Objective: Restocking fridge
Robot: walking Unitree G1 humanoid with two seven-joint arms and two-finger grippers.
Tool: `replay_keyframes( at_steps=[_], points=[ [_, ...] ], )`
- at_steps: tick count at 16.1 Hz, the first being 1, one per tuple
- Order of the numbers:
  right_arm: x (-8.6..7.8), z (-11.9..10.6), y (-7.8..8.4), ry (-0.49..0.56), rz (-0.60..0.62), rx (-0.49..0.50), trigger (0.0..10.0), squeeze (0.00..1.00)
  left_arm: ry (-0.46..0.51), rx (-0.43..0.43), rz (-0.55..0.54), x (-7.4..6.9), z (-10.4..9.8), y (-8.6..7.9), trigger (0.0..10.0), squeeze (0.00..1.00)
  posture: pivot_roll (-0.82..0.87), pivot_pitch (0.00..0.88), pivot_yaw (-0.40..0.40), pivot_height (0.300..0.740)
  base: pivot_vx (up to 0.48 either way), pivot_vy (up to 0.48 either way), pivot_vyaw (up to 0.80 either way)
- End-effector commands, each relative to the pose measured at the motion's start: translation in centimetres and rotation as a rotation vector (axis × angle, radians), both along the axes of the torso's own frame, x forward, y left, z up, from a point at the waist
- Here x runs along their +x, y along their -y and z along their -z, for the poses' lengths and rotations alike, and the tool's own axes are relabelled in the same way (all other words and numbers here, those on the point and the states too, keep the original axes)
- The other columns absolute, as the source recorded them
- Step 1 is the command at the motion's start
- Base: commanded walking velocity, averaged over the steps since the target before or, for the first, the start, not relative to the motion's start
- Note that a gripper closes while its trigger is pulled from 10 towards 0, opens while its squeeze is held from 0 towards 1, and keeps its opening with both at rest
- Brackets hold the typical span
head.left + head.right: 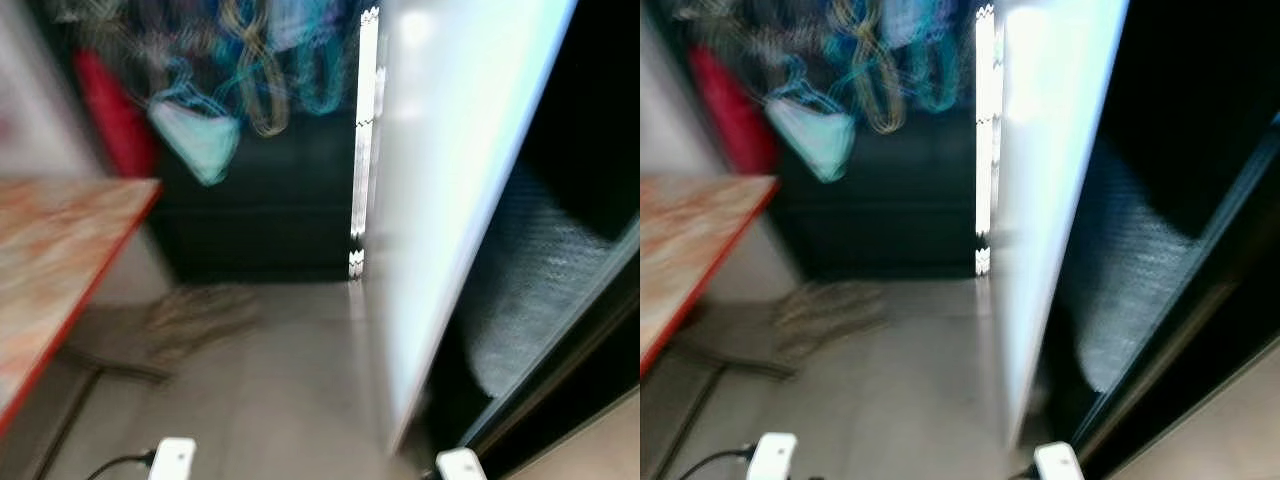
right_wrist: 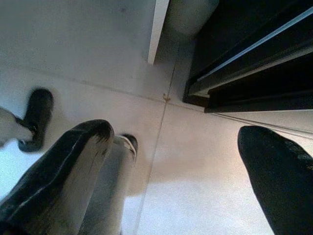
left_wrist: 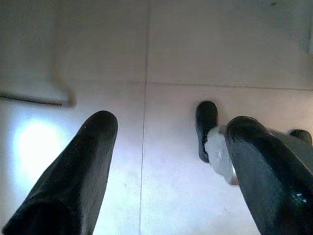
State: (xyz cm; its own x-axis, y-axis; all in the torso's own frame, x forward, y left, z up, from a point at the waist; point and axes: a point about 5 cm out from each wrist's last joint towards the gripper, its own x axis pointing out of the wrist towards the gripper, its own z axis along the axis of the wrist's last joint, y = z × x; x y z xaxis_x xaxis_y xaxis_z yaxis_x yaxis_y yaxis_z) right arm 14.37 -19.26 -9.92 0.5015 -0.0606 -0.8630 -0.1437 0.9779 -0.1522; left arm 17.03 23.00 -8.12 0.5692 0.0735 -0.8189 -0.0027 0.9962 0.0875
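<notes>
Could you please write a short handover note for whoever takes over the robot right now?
Left hand: open, holding nothing, hanging over the pale tiled floor.
Right hand: open, holding nothing, hanging low beside the fridge's dark base.
Fridge: dark and shut, to the right of the white room door straight ahead. The head views are blurred, so I cannot tell what is on the shelves.
A red-edged table is on the left; no stock items can be made out on it.
Done: nothing yet; the fridge door is still shut.
Left: find the goods, pick them up, open and load the fridge, close the door.
</notes>
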Motion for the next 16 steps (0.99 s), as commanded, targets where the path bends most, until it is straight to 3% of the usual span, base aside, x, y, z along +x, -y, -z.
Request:
replay_keyframes(
  at_steps=[1,16],
  points=[
    [0.22,0.0,-0.59,0.0,-0.011,0.013,10.0,0.0,-0.014,0.008,-0.024,-0.43,0.08,-0.55,10.0,0.0,-0.16,0.059,0.015,0.74,0.0,0.0,0.8],
    [0.08,0.06,-0.69,-0.015,-0.111,-0.022,10.0,0.0,0.03,-0.003,-0.044,-0.16,-0.12,-0.54,10.0,0.0,-0.15,0.054,0.019,0.74,0.0,0.0,0.8]
  ],
)
